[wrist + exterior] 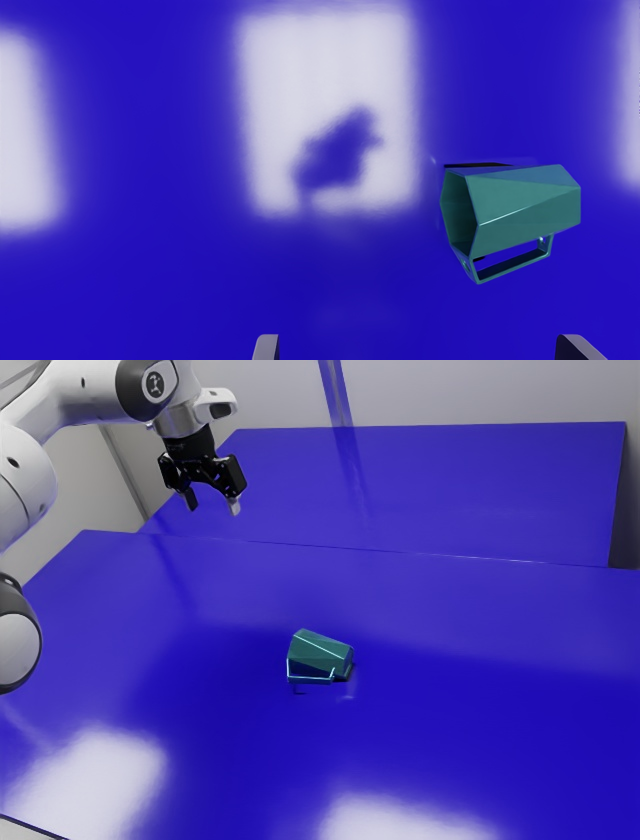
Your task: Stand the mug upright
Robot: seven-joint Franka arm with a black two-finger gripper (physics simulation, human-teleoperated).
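A: Mug [321, 653], teal green: where does it lie, and how?

B: On its side, near the middle of the glossy, deep-blue tabletop [150, 660]. The mouth faces the exterior view's left; the narrower base points to the exterior view's right.

A: Describe its form.

B: Faceted throughout: flat, angular planes meet in crisp, light-catching edges, and the polygonal mouth opens on a darker green interior. The handle [514, 266], an angular loop of slender flat bars, projects from the near side in the exterior view; in the wrist view it is on the side toward the gripper's fingers [266, 348].

A: And the tool?

B: The gripper [213, 507], black with pale fingertips, is open and holds nothing, its fingers wide apart. It hangs above the blue surface, farther off than the mug and toward the exterior view's left, well apart from it. The arm [95, 390] is smooth and white, with dark grey bands at the joints.

A: Surroundings?

B: Beyond a thin, straight seam lies a far blue panel [480, 490], equally smooth, before a pale wall [480, 390]. Soft-edged whitish reflections [95, 780] mark the polish at the near left and near middle.
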